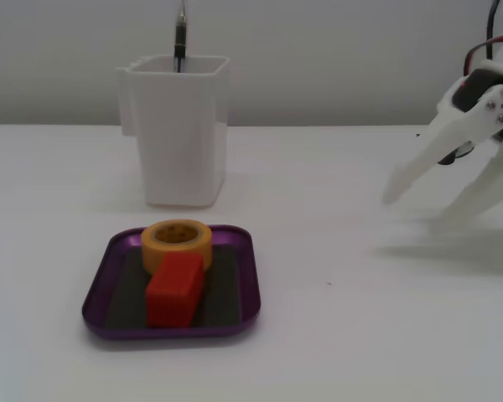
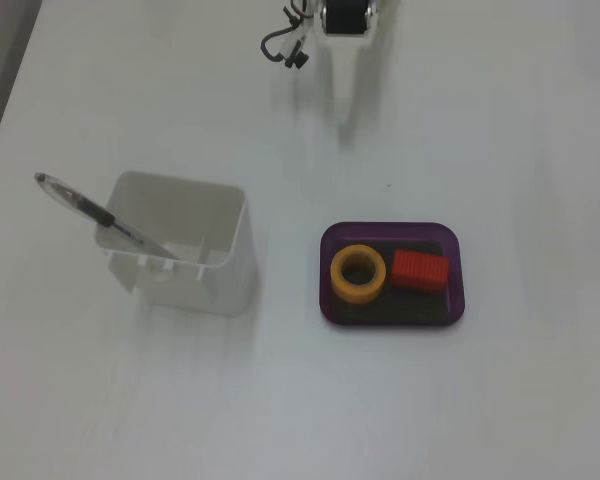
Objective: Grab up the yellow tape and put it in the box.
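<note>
arm (image 2: pixel 345 15): cut off at top edge | pen (image 1: pixel 180 38): top cropped

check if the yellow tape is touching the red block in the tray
Cannot tell. In a fixed view from above, the yellow tape and red block sit very close in the purple tray, with no plain gap or contact.

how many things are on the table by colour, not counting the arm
yellow: 1, the yellow tape
red: 1, the red block
purple: 1, the box
white: 1, the tall container
dark and clear: 1, the pen
total: 5
</note>
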